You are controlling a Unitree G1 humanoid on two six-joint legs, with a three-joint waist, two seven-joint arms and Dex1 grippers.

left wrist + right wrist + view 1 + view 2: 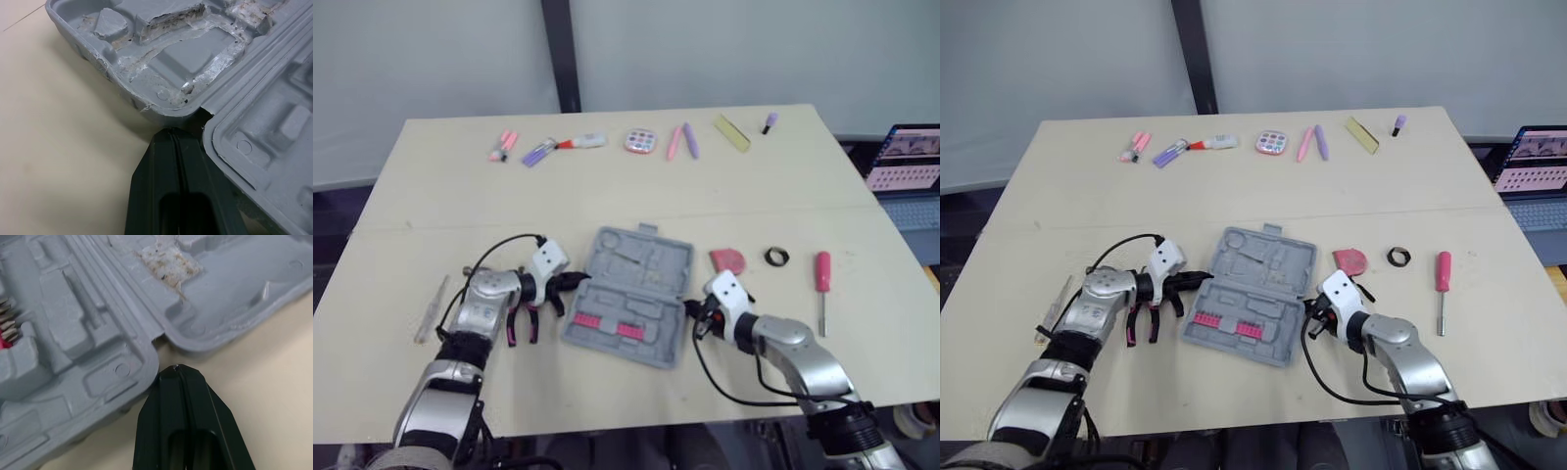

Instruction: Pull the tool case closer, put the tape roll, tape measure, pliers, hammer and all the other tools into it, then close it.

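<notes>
An open grey tool case (631, 264) lies in the middle of the table, with pink bits (605, 324) in its near half. My left gripper (576, 280) is shut and empty. Its tip (178, 133) touches the hinge notch on the left side of the case (186, 54). My right gripper (693, 313) is also shut and empty, its tip (176, 367) at the hinge notch on the right side of the case (73, 308). Pink-handled pliers (522, 328) lie just under my left wrist. A pink tape measure (727, 259), a black tape roll (776, 257) and a pink-handled screwdriver (821, 282) lie right of the case.
A pale slim tool (432, 308) lies near the table's left edge. Several pens, markers and small items (641, 141) line the far side of the table. A laptop (906, 162) stands beyond the right edge.
</notes>
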